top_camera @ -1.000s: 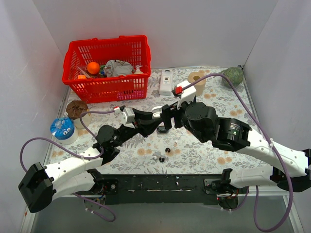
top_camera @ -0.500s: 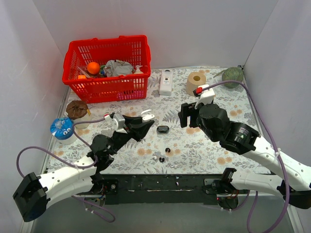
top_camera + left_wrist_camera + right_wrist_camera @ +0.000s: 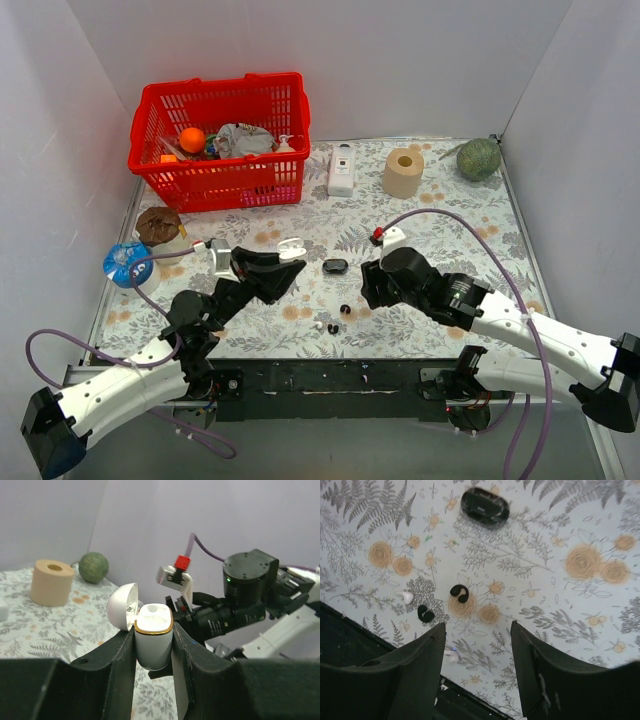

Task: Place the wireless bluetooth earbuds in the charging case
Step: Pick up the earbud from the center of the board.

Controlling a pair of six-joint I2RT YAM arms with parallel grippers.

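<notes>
Black and white earbuds lie below the parted, empty right jaws (left jaws clamp the open case).

Robot lab test cell: plain white walls box in floral-cloth worktop w/ 2 bolted arms, misc props in red basket.

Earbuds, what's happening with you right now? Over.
Left gripper shut on white case, lid open. Right gripper open near earbuds, all loose on table. Black case lies apart.
</notes>
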